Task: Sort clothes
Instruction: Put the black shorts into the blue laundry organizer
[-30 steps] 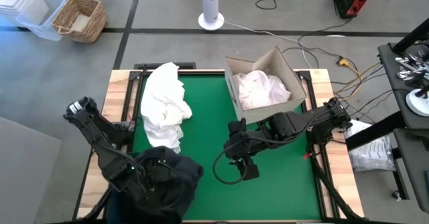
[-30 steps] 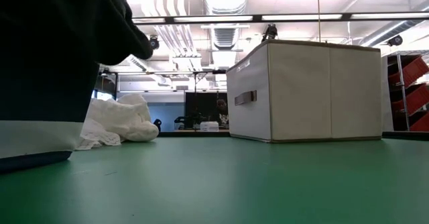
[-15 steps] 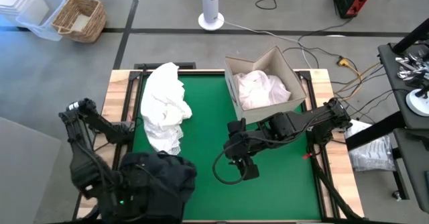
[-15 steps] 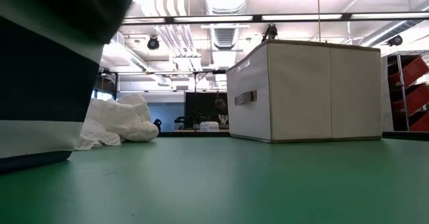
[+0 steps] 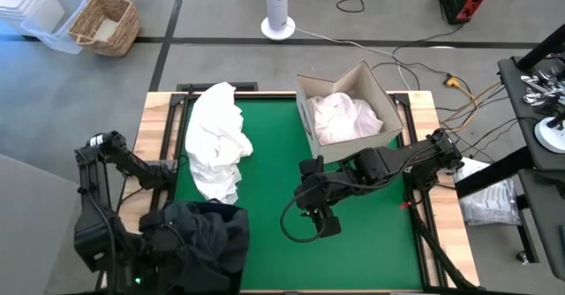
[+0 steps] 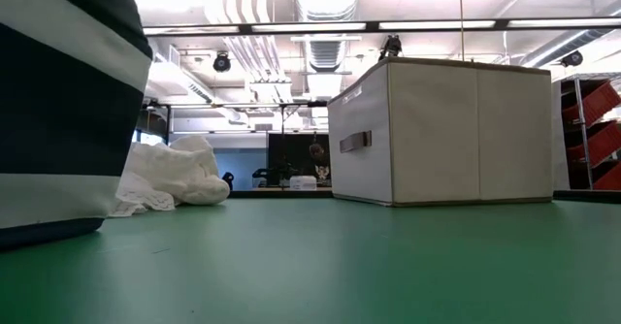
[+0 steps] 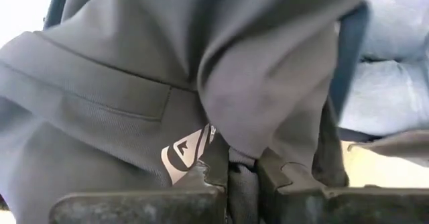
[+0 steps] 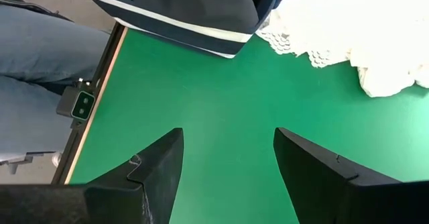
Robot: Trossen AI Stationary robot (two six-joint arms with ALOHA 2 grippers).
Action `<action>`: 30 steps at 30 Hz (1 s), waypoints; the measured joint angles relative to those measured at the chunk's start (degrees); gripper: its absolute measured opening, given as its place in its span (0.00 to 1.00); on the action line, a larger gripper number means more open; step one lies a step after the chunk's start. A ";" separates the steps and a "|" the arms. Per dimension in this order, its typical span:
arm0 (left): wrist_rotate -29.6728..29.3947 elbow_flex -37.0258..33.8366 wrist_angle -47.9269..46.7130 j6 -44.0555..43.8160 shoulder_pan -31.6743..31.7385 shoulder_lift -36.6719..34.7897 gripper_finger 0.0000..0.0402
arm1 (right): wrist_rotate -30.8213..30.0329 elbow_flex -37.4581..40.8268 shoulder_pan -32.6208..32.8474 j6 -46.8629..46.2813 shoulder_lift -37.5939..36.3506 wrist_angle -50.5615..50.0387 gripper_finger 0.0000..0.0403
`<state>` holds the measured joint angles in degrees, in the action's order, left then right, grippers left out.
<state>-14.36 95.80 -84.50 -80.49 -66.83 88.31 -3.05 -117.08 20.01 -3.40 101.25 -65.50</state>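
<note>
left gripper (image 7: 241, 174), clenched on the dark logo garment (image 5: 199, 238), has pulled back; right gripper (image 8: 228, 160) released; one white pile (image 5: 214, 140), one beige box (image 5: 349, 109).

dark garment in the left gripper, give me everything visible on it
The dark garment is soft, matte knit fabric, bunched and draped in folds, with a small white logo and a ribbed band. It sits at the table's near left corner, over the navy bin with a white stripe. The left gripper is shut on a fold of it. The white pile lies just beyond; contact unclear.
</note>
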 joint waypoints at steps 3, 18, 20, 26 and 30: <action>0.48 -1.98 0.37 -2.72 0.02 0.07 0.01 | 0.00 0.00 0.00 0.00 0.00 0.17 0.56; 3.57 -7.47 5.71 -4.14 2.04 5.96 0.01 | -0.04 1.91 -0.04 1.65 0.13 4.22 0.55; 4.39 -7.51 6.48 -3.46 2.75 7.25 0.01 | -0.04 2.36 -0.04 1.95 0.17 4.64 0.55; 5.63 -7.58 12.46 3.54 5.52 10.81 0.01 | -0.04 3.60 -0.04 1.95 0.17 4.96 0.55; 7.10 -7.77 14.43 7.58 7.14 12.20 0.01 | -0.04 3.85 -0.04 1.95 0.17 5.04 0.55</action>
<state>-7.26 88.03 -70.07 -72.91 -59.69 100.51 -3.09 -113.22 19.97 -1.45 101.43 -60.46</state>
